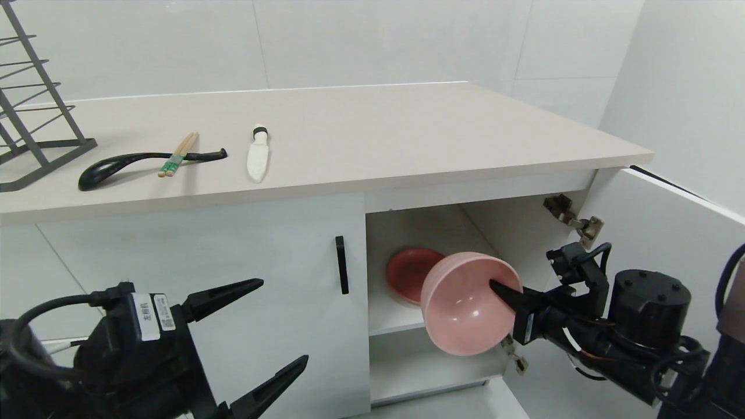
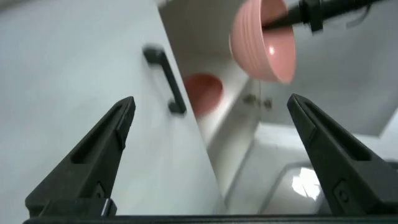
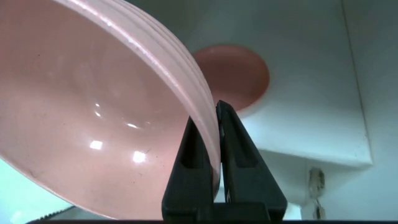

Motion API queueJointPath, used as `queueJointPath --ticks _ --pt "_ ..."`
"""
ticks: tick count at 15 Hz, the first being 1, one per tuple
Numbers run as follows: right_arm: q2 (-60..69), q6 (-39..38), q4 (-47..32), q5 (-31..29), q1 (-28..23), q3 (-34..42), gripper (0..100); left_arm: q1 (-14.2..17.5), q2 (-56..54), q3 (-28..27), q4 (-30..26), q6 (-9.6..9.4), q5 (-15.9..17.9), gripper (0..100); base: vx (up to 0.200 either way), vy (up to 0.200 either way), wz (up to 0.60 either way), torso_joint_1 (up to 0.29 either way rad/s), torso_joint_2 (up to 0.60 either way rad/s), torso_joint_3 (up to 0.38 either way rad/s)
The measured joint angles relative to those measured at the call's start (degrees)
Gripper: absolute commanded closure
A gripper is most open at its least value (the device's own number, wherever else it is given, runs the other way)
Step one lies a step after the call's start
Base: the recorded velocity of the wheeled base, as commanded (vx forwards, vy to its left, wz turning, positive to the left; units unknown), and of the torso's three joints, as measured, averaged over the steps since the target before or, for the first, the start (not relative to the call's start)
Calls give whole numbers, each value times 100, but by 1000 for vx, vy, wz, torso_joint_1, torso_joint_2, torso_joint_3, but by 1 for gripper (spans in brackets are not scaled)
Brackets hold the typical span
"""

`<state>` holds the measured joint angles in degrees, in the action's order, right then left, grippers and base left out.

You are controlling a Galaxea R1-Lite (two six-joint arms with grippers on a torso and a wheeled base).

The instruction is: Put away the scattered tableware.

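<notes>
My right gripper (image 1: pixel 505 291) is shut on the rim of a pink bowl (image 1: pixel 463 305), held tilted in front of the open cabinet (image 1: pixel 430 233). In the right wrist view the fingers (image 3: pixel 199 146) pinch the pink bowl's (image 3: pixel 81 112) wall. A red plate (image 1: pixel 407 270) lies on the cabinet shelf just behind the bowl. My left gripper (image 1: pixel 273 326) hangs open and empty, low before the shut left door. On the counter lie a black ladle (image 1: pixel 125 163), wooden chopsticks (image 1: pixel 177 154) across its handle, and a white knife (image 1: pixel 258 156).
The right cabinet door (image 1: pixel 663 233) stands swung open beside my right arm. The left door has a black handle (image 1: pixel 341 265). A grey wire rack (image 1: pixel 32 110) stands at the counter's far left. A lower shelf (image 1: pixel 430 366) sits under the plate's shelf.
</notes>
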<state>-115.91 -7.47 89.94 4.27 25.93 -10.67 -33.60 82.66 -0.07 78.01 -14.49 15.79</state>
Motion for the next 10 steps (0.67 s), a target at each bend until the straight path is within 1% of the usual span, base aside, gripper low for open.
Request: queueJointPath --ticks 1,3,5,8,10 --pt "-129 -2 -2 55 -9 -179 100 15 -295 2 -419 13 -6 0 0 0 0 0 0 0" --pt "-512 -7 -83 101 -112 -730 100 35 -841 7 -833 29 -13 0 0 0 0 0 0 0" --pt "-859 -27 -512 110 -236 -1306 100 59 -1161 7 -887 68 -16 0 0 0 0 0 0 0" --pt "-1240 -43 -1339 117 -385 -2258 100 63 -1332 7 -885 76 -13 0 0 0 0 0 0 0" --pt "-1488 -43 -1662 148 -430 -2776 100 63 -1374 7 -885 78 -13 0 0 0 0 0 0 0"
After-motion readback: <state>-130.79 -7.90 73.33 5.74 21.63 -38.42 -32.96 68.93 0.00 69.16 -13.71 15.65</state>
